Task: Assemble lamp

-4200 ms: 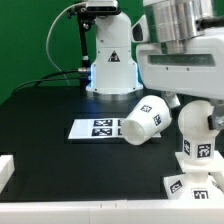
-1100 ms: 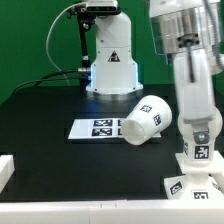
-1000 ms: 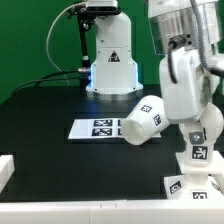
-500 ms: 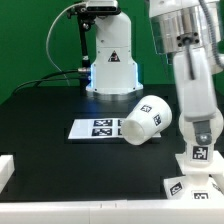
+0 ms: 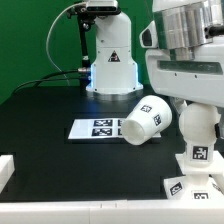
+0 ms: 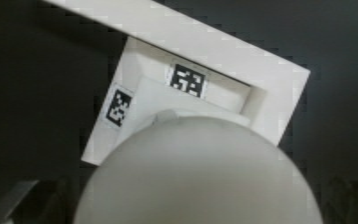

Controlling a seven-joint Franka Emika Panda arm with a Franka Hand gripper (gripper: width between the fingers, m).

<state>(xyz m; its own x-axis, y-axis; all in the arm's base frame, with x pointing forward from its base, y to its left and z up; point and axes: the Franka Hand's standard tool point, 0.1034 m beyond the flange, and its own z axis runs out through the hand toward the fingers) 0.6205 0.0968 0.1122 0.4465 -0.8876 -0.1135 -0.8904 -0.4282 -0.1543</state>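
The white round bulb [image 5: 199,130] stands upright with its tagged neck in the low square base [image 5: 196,182], at the exterior view's right near the front. In the wrist view the bulb [image 6: 190,170] fills the space between my jaws, and the base [image 6: 202,75] with its tags lies beyond it. My gripper [image 6: 194,208] is open, one finger on each side of the bulb with a dark gap between finger and bulb. In the exterior view the bulb hides the fingers. The cone shade [image 5: 145,118] lies on its side, left of the bulb.
The marker board [image 5: 95,128] lies flat on the black table just left of the shade. The robot's pedestal [image 5: 112,62] stands at the back. A white rim [image 5: 6,170] runs along the table's front left.
The arm's wrist and forearm have swung round above the bulb, now showing a broad white face to the camera. Bulb, base and shade have not moved.
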